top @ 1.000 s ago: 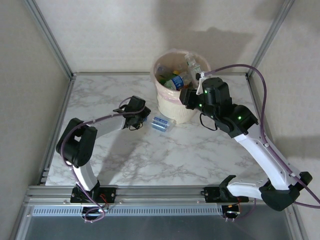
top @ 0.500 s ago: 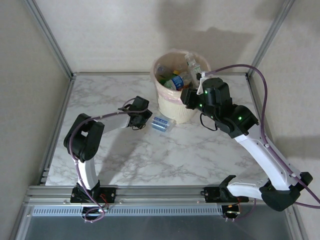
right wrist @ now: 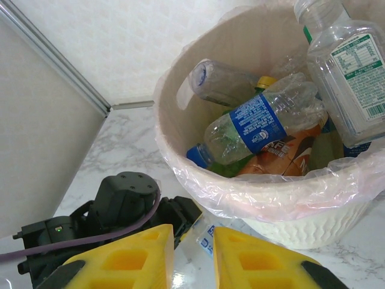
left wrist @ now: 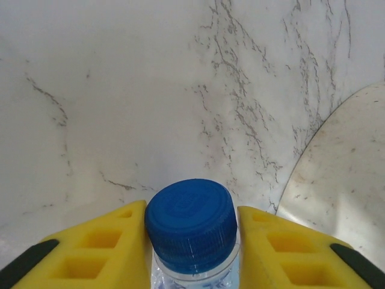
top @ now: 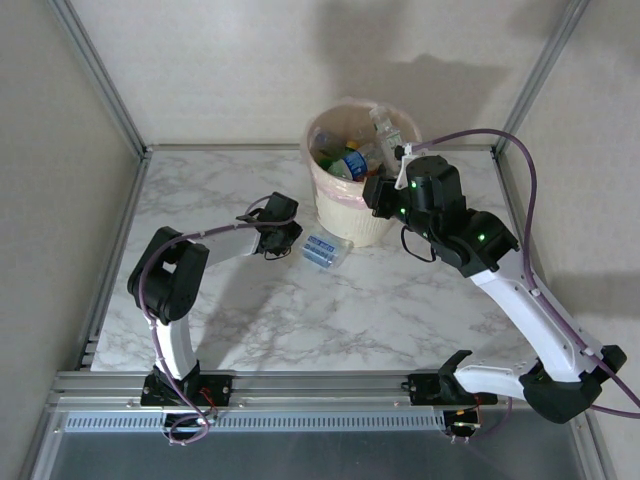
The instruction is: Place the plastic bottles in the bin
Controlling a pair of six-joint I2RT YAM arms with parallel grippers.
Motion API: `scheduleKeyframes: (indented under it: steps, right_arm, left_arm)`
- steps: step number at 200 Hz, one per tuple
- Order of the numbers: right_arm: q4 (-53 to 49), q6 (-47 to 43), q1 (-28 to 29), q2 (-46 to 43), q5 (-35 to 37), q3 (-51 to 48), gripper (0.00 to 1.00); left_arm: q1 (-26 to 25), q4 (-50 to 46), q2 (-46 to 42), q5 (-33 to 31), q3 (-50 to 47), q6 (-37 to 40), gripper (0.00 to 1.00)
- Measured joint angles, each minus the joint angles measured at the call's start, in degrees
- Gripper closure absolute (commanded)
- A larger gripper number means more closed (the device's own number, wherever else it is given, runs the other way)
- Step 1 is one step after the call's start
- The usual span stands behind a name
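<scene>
Left wrist: left gripper (left wrist: 191, 211) pinches blue-capped bottle (left wrist: 191, 232).

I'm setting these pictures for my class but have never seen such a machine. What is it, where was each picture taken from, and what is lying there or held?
These are two robot arms bolted to the near edge of a marble-patterned table, each ending in a two-finger gripper. The wide picture comes from a fixed camera above and behind them. The other two come from cameras on the wrists, so the yellow blocks are each arm's own fingers. A peach bin with a pink liner stands at the back, holding several plastic bottles. One clear bottle with a blue cap lies on the table beside it. The left gripper grips its cap end. The right gripper hangs next to the bin, partly open and empty.
</scene>
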Motion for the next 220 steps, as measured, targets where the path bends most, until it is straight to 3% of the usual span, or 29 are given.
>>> scheduleKeyframes:
  steps: [37, 84, 108, 114, 119, 126, 167, 220]
  right_arm:
    - [0.0, 0.2, 0.0, -0.8, 0.0, 0.0, 0.75]
    - [0.5, 1.1, 0.1, -1.6, -3.0, -0.1, 0.67]
    - [1.6, 1.4, 0.1, -1.2, -7.6, -0.6, 0.52]
    - [2.0, 1.6, 0.1, -0.8, -9.2, -0.6, 0.44]
    - [2.3, 1.6, 0.1, -0.5, -10.6, -0.7, 0.31]
    - [2.7, 1.6, 0.2, 0.1, -12.5, -0.9, 0.25]
    - [3.4, 1.5, 0.7, 2.1, -18.4, -1.6, 0.18]
    - [3.8, 1.3, 1.4, 5.3, -23.2, -1.2, 0.14]
  left_arm:
    - [0.0, 0.0, -2.7, 0.0, -2.4, 1.6, 0.76]
    - [0.7, -0.2, -16.5, 1.6, -8.3, 5.1, 0.76]
    - [1.3, -0.2, -23.3, 4.0, -8.4, 7.9, 0.77]
    - [1.5, -0.4, -24.8, 4.8, -8.4, 8.7, 0.77]
    - [1.7, -0.6, -25.9, 5.4, -8.4, 9.3, 0.77]
    - [2.1, -1.0, -27.4, 6.2, -8.3, 10.3, 0.77]
    - [4.0, -5.6, -33.9, 10.2, -4.9, 16.9, 0.75]
    - [4.6, -10.2, -35.0, 16.7, 8.9, 26.1, 0.76]
